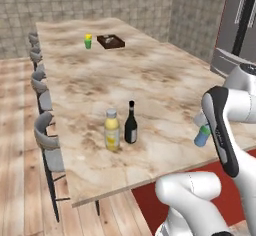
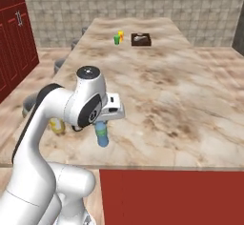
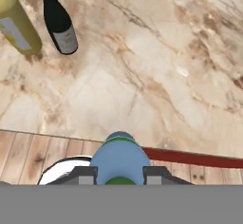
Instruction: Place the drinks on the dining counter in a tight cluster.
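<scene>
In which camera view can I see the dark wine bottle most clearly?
The left base view: the wine bottle stands upright there, whole from cap to base, beside the yellow juice bottle on the dining counter. The hand view shows it from above, cut off at the top edge. In the right base view the arm blocks it.

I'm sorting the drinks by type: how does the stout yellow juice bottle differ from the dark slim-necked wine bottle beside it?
The stout yellow juice bottle is shorter and wider; the dark slim-necked wine bottle is taller and narrower. The juice bottle is pale yellow with a pale cap, the wine bottle near black with a dark top. Both stand upright, close together but apart, near the stool-side edge of the beige marble-patterned dining counter, and each carries a light label.
</scene>
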{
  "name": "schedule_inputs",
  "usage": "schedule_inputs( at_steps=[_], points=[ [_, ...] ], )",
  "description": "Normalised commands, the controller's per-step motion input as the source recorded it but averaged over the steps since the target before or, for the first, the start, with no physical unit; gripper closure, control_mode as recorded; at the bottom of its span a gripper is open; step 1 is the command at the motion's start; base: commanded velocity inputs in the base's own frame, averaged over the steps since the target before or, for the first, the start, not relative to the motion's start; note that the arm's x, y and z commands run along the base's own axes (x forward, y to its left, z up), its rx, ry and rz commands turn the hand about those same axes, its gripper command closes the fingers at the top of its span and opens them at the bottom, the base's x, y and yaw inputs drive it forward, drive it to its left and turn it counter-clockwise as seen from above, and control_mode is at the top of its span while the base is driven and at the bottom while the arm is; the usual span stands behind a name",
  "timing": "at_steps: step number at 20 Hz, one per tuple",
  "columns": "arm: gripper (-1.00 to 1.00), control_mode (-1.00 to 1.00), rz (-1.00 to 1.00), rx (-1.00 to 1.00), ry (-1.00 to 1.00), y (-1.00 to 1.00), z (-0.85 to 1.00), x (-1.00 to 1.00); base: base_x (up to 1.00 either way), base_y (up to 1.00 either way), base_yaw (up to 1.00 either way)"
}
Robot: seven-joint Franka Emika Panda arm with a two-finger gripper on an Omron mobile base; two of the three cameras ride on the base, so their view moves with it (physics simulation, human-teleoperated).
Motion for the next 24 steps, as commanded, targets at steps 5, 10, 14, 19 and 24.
schedule_inputs(
  at_steps=[5,10,14,19,24],
  points=[
    [1.0,1.0,0.0,0.0,0.0,0.0,0.0,0.0,0.91,-0.1,0.02],
    [1.0,1.0,0.0,0.0,0.0,0.0,0.0,0.0,0.33,-0.09,0.02],
    [1.0,1.0,0.0,0.0,0.0,0.0,0.0,0.0,0.0,0.0,0.0],
    [1.0,1.0,0.0,0.0,0.0,0.0,0.0,0.0,0.0,0.0,0.0],
    [1.0,-1.0,0.23,0.0,0.0,0.0,0.0,0.57,0.0,0.0,0.0]
  ],
)
